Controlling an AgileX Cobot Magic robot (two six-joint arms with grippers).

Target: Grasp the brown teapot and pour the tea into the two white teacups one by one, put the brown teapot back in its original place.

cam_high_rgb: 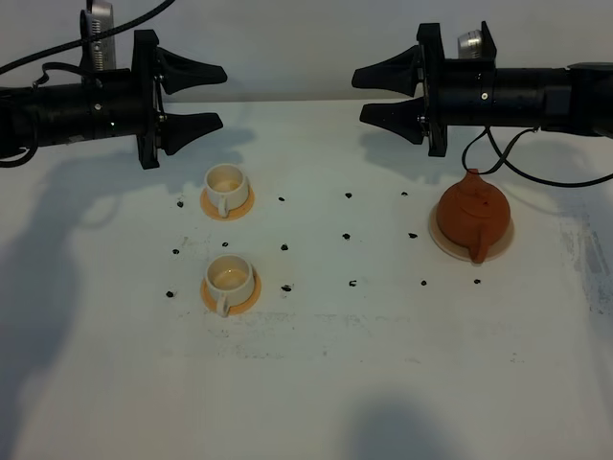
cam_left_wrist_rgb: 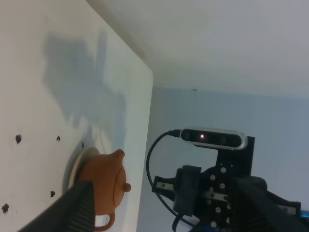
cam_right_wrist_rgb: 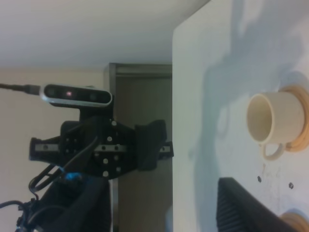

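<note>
Status, high view:

- Left end effector (cam_high_rgb: 222,94): upper left of frame, arm horizontal, fingers pointing toward frame centre. Released, jaws spread wide, nothing between them.
- Right end effector (cam_high_rgb: 358,94): upper right of frame, mirrors the left and points back at it. Also released, jaws wide, nothing held. The two tips face each other across the middle, well apart.
- Both arms are up off the white worktop (cam_high_rgb: 383,364); their shadows fall on it beneath them.
- Brown teapot (cam_high_rgb: 471,216): right of centre, upright, lid on, sitting on the pale coaster (cam_high_rgb: 438,235). Coaster rim shows around its base. Handle points to the lower edge of the frame. It sits below the right arm in frame, with no contact; a black cable (cam_high_rgb: 498,158) loops just above it.
- Upper teacup (cam_high_rgb: 226,182): left of centre, upright on an orange-tan saucer (cam_high_rgb: 247,203), just below the left end effector's lower finger in frame, not touching.
- Lower teacup (cam_high_rgb: 229,278): straight below the first, on its own saucer (cam_high_rgb: 251,292), handle toward the lower edge. The cups are near each other but apart, and both are well apart from the teapot.
- Small black marks (cam_high_rgb: 282,199) are dotted in rows between the cups and the teapot.

Wrist views:

- Left wrist: teapot on coaster at lower left, opposite arm and its camera at lower right.
- Right wrist: one cup on its saucer at right, edge of the second saucer at bottom right.
- Cannot tell whether there is liquid in either cup.
</note>
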